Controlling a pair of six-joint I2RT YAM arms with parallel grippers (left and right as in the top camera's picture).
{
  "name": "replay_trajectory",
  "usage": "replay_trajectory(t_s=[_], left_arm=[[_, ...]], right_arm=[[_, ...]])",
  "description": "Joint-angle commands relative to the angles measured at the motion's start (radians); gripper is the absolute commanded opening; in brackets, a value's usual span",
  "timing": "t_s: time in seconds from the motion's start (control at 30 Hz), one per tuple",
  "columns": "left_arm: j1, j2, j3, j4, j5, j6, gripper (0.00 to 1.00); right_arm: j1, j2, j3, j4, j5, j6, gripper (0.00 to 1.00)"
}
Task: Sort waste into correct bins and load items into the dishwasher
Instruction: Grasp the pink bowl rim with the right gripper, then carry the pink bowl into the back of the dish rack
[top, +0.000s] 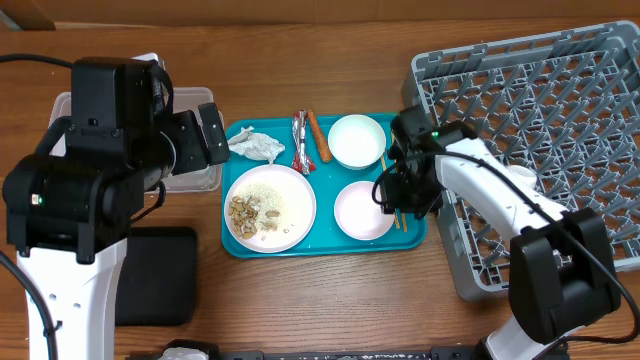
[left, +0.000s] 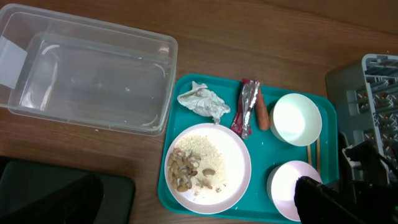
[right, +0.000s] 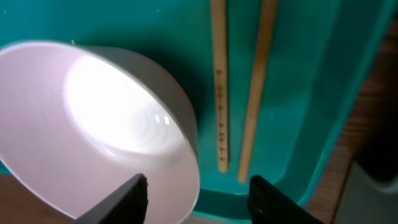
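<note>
On the teal tray lie a white plate with brownish food scraps, a crumpled napkin, a red-and-white wrapper, an orange stick, a white bowl and a pale-pink bowl. My right gripper is open low over the tray. One finger is over the pink bowl's right rim, the other beyond the two chopsticks. My left gripper hovers above the clear tub; its jaws are wide open. A small white cup is in the dish rack.
The grey dish rack stands at the right, close to the tray's edge. The black tray lies front left, under my left arm. The clear tub looks empty in the left wrist view.
</note>
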Motion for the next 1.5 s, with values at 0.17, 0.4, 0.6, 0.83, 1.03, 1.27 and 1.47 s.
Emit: replay_trajectory(t_s=[0.17, 0.4, 0.6, 0.83, 1.03, 1.27, 1.47], left_arm=[[0.002, 0.009, 0.006, 0.0, -0.017, 0.005, 1.0], [0.002, 0.009, 0.006, 0.0, -0.016, 0.005, 1.0], [0.002, 0.009, 0.006, 0.0, -0.017, 0.005, 1.0], [0.002, 0.009, 0.006, 0.0, -0.016, 0.005, 1.0], [0.002, 0.009, 0.006, 0.0, -0.016, 0.005, 1.0], [0.002, 0.009, 0.006, 0.0, -0.016, 0.005, 1.0], [0.002, 0.009, 0.006, 0.0, -0.016, 0.005, 1.0]], right_arm=[[0.006, -0.007, -0.03, 0.066, -0.042, -0.016, 0.32], [0.006, -0.006, -0.03, 0.11, 0.017, 0.063, 0.28], [0.006, -0.006, -0.033, 0.133, 0.044, 0.077, 0.28], [0.006, -0.006, -0.069, 0.151, 0.045, 0.081, 0.14], [0.005, -0.037, -0.018, 0.093, 0.047, 0.08, 0.04], [0.005, -0.159, 0.186, -0.062, 0.24, 0.121, 0.04], [-0.002, -0.253, 0.328, -0.116, 0.988, 0.29, 0.04]])
